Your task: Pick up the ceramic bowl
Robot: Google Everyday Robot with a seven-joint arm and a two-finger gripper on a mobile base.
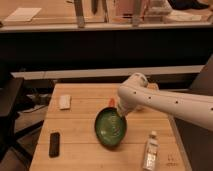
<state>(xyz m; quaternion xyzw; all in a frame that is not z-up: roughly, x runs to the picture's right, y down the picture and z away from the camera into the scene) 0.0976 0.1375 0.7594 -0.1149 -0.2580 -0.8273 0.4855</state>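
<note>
The ceramic bowl, glossy dark green with pale rings inside, is near the middle of the wooden table. It is tilted, with its inside facing the camera. My gripper, at the end of the white arm that reaches in from the right, is at the bowl's upper right rim. It is shut on that rim and holds the bowl tipped up off the table. The fingertips are partly hidden by the wrist.
A small white object lies at the table's left back. A black flat object lies at the front left. A pale bottle stands at the front right. Something orange shows behind the gripper. A dark chair stands to the left.
</note>
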